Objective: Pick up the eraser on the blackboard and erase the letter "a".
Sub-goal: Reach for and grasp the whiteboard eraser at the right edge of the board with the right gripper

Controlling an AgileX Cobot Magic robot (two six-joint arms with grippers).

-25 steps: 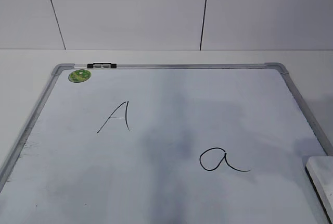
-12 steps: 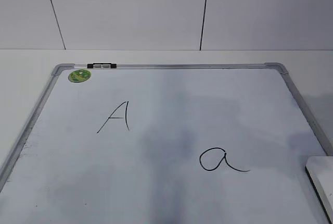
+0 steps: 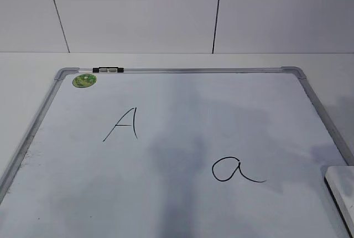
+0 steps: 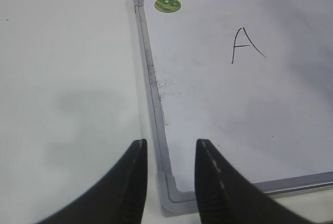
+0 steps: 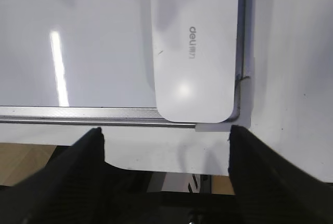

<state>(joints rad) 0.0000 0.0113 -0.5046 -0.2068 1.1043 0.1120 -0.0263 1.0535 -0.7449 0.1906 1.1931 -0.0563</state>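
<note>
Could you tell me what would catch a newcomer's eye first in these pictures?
Two black marker letters stand out on the blackboard: an angular capital A left of centre and the letter "a" nearer the right. The eraser lies in the board's near right corner, with the right gripper open, its fingers spread wide before it. A green sticker marks the far left corner.
</note>
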